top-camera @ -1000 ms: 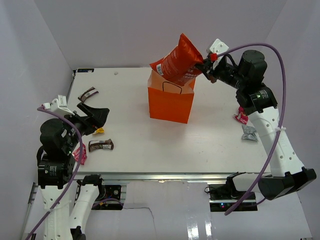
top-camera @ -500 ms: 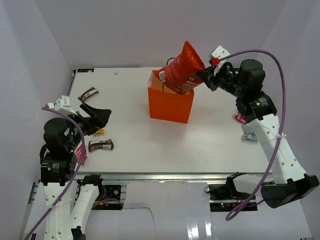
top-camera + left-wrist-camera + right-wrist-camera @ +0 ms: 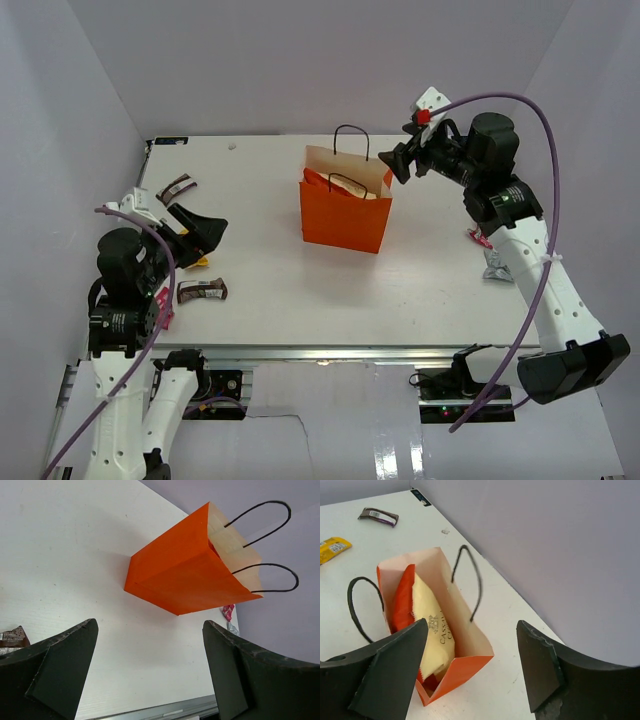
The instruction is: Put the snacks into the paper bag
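Note:
The orange paper bag (image 3: 345,212) stands upright at the back middle of the table, both black handles up. The red-orange crisp packet (image 3: 335,184) sits inside it, its yellow face (image 3: 432,625) showing in the right wrist view. My right gripper (image 3: 397,163) hangs open just right of the bag's mouth, holding nothing, and the right gripper (image 3: 471,626) looks down into the bag (image 3: 457,672). My left gripper (image 3: 203,240) is open and empty above the table's left side. Dark brown bars (image 3: 202,290) (image 3: 178,186) and a yellow packet (image 3: 198,262) lie near it.
A pink packet (image 3: 481,236) and a silver one (image 3: 497,263) lie at the right edge under the right arm. Another pink packet (image 3: 160,310) lies by the left arm. Pale walls close the table on three sides. A metal rail (image 3: 330,352) runs along the near edge.
My right gripper opened and let go of the crisp packet, which dropped into the bag; the bag's handles now show. The left arm sank slightly toward the table.

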Controlling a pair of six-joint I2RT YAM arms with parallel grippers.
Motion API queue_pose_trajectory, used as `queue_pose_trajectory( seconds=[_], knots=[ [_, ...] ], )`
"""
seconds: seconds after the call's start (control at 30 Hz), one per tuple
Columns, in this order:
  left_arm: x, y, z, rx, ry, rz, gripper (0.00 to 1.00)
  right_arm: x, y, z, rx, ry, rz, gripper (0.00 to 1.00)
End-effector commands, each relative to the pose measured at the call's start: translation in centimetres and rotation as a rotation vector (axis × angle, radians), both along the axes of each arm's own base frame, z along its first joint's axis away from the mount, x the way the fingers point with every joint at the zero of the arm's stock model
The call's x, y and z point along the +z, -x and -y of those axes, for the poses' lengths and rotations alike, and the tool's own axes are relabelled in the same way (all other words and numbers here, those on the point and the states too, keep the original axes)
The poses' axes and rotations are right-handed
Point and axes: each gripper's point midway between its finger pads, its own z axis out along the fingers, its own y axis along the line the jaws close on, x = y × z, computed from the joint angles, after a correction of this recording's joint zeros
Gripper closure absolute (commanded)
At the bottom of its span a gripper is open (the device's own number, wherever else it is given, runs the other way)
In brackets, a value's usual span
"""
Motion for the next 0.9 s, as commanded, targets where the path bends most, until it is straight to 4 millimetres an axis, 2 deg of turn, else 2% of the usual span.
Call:
queue_pose_trajectory(
  seconds=[0.0, 0.07, 0.17, 0.2, 0.23, 0.33, 0.4, 0.43, 0.47, 0.53, 0.57, 0.63, 0.67, 0.7, 0.73, 0.8, 0.87],
  knots=[
    [-0.3, -0.7, 0.1, -0.004, 0.007, -0.004, 0.04, 4.4, 0.5, -0.3, 0.021, -0.062, 0.071, 0.2],
    [-1.1, -1.0, -0.1, 0.006, 0.008, -0.031, 0.04, 5.4, 0.5, -0.1, 0.007, -0.075, 0.064, 0.13],
    [-2.8, -1.3, -0.2, 0.023, 0.019, -0.089, 0.04, 4.0, 0.2, 1.3, -0.039, -0.064, -0.02, 0.07],
    [-3.2, -1.3, -0.2, 0.025, 0.023, -0.104, 0.04, 3.0, -0.2, 2.8, -0.087, -0.054, -0.062, 0.05],
    [-4.1, -1.3, -0.3, 0.036, 0.029, -0.132, 0.04, 1.2, -0.7, 4.8, -0.15, -0.05, -0.122, 0.03],
    [-5.4, -1.2, -0.3, 0.042, 0.039, -0.165, 0.04, -2.9, -1.3, 8.1, -0.249, -0.045, -0.265, 0.02],
    [-6.4, -1.0, -0.2, 0.045, 0.052, -0.189, 0.04, -8.5, -1.3, 11.7, -0.37, 0.008, -0.441, 0.02],
    [-6.7, -1.0, -0.2, 0.047, 0.057, -0.196, 0.04, -10.5, -1.2, 13.0, -0.418, 0.03, -0.497, 0.02],
    [-7.0, -1.0, -0.2, 0.048, 0.06, -0.203, 0.04, -14.2, -0.9, 16.0, -0.522, 0.069, -0.583, 0.02],
    [-7.8, -0.9, -0.1, 0.048, 0.066, -0.222, 0.04, -18.2, -0.2, 19.9, -0.699, 0.129, -0.679, 0.02],
    [-8.1, -0.8, -0.1, 0.046, 0.069, -0.229, 0.04, -21.2, 0.8, 21.9, -0.771, 0.151, -0.755, 0.02],
    [-8.7, -0.9, 0.0, 0.046, 0.072, -0.24, 0.04, -23.8, 2.0, 25.2, -0.922, 0.228, -0.81, 0.03],
    [-8.8, -0.9, 0.0, 0.045, 0.074, -0.242, 0.04, -24.9, 2.6, 26.2, -0.96, 0.26, -0.835, 0.03],
    [-9.0, -1.0, 0.0, 0.046, 0.079, -0.248, 0.04, -27.0, 3.6, 26.9, -0.977, 0.328, -0.87, 0.02],
    [-9.2, -1.0, 0.1, 0.044, 0.079, -0.251, 0.04, -27.7, 4.2, 28.2, -1.036, 0.38, -0.878, 0.02],
    [-9.5, -1.0, 0.2, 0.039, 0.085, -0.257, 0.04, -30.1, 5.4, 29.3, -1.068, 0.453, -0.92, 0.02],
    [-9.7, -1.1, 0.3, 0.035, 0.087, -0.262, 0.04, -31.2, 5.8, 29.7, -1.064, 0.489, -0.933, 0.02]
  ],
)
